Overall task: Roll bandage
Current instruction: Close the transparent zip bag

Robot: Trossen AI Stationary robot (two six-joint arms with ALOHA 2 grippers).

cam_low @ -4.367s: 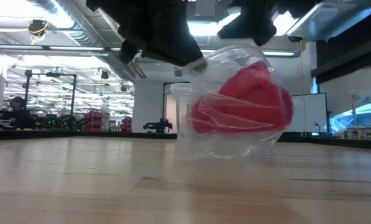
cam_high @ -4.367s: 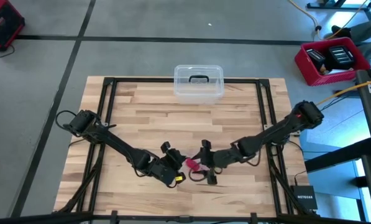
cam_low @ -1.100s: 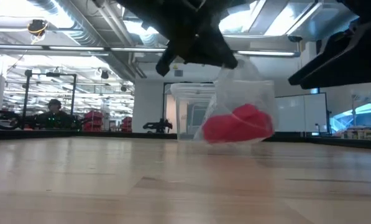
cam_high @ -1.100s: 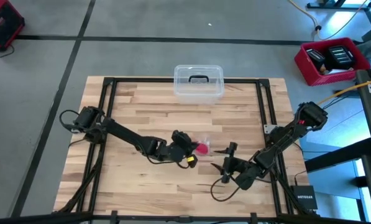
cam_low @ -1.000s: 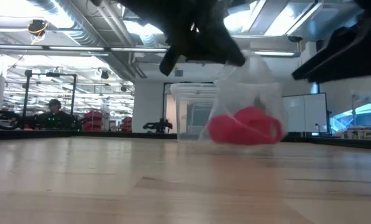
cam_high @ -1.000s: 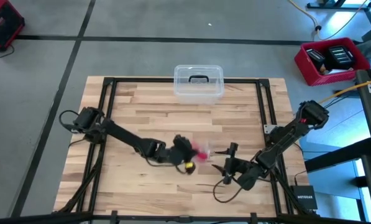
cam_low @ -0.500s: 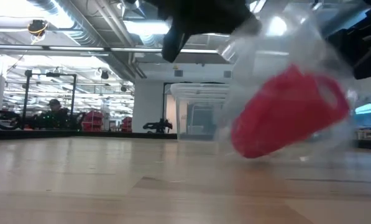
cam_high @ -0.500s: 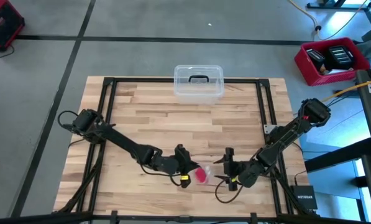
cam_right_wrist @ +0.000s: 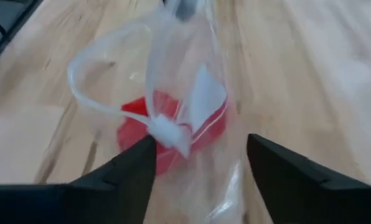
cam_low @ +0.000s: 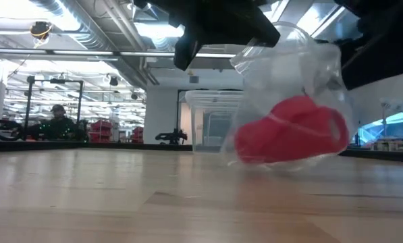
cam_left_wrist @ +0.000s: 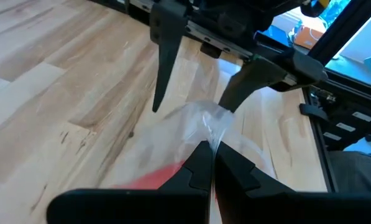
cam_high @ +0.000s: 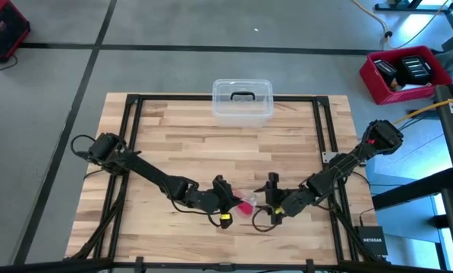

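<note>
The red bandage [cam_low: 289,138] sits bunched inside a crinkled clear plastic wrapper [cam_low: 292,81], whose lower end is at the tabletop near the front middle; whether it rests there I cannot tell. My left gripper [cam_high: 235,201] is shut on the wrapper's top. My right gripper [cam_high: 262,201] stands open just to the right of the wrapper. In the right wrist view its fingers [cam_right_wrist: 129,177] flank the lower part of the wrapper [cam_right_wrist: 173,112] and the bandage [cam_right_wrist: 138,127]. I cannot tell whether they touch it. My left gripper pinches the wrapper's gathered top [cam_left_wrist: 212,127] between its two shut fingers [cam_left_wrist: 201,165]. The fingers come slanting down from the table's left side. The wrapper hangs below them, with the bandage as a lump in its lower end [cam_low: 282,158].
A clear plastic box with a dark handle [cam_high: 242,100] stands at the table's far edge, in the middle. A black frame [cam_high: 131,152] runs along the table's sides. Bare wood [cam_high: 211,144] lies between the box and the grippers.
My left gripper has carried the wrapper toward the table's near edge, and the wrapper with the bandage has swung below it. My right gripper has moved left toward the wrapper and turned to face it.
</note>
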